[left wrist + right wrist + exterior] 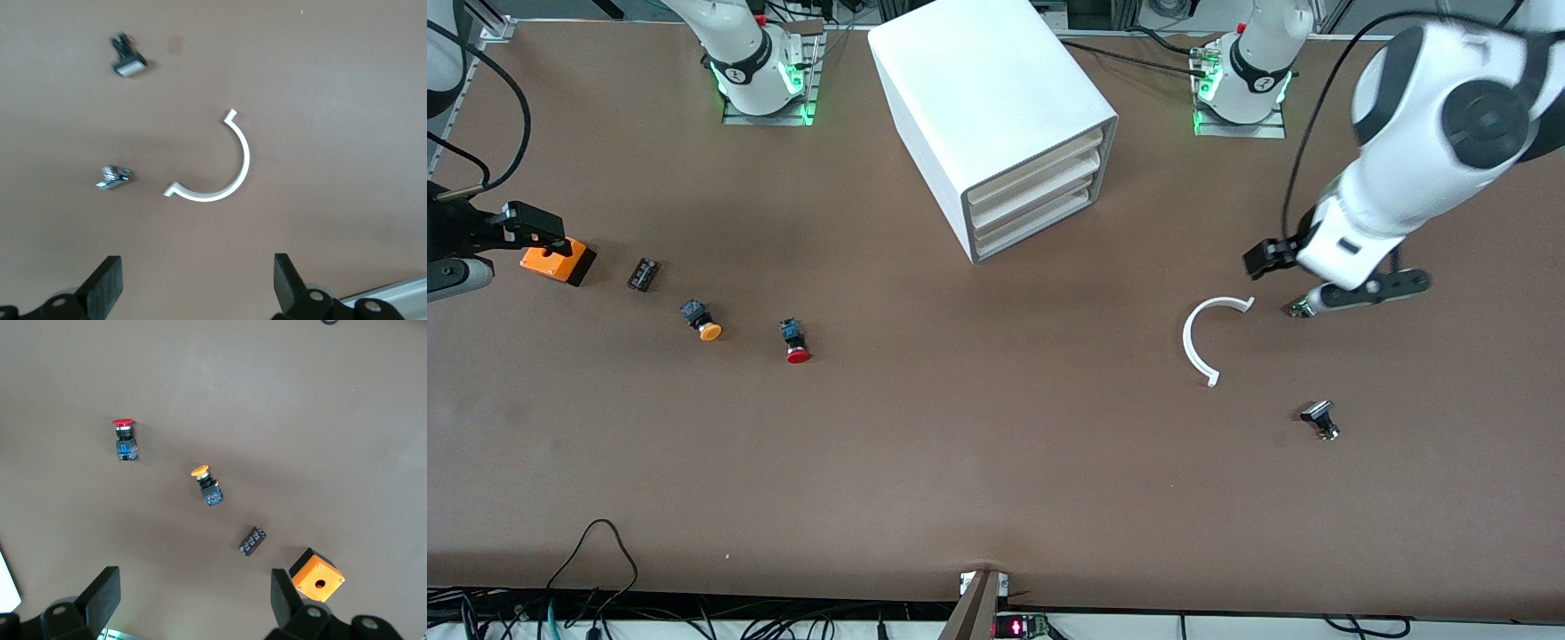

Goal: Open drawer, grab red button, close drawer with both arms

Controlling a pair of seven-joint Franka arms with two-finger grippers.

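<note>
The white cabinet [978, 98] stands at the robots' edge of the table, mid-table, with its three drawers pushed in; the lowest drawer [1033, 233] is shut. The red-capped button [796, 342] lies on the table toward the right arm's end, also in the right wrist view [124, 439]. My right gripper [494, 236] is open and empty above the orange box, well away from the button; its own view [193, 600] shows bare table between its jaws. My left gripper [1332, 276] is open and empty over the table at the left arm's end, and in its own view [197, 283].
An orange-yellow button [704, 324], a small black part [643, 274] and the orange box [559, 260] lie between the red button and the right gripper. A white C-shaped ring [1186, 342], a small metal part [1303, 308] and a black-silver part [1320, 418] lie near the left gripper.
</note>
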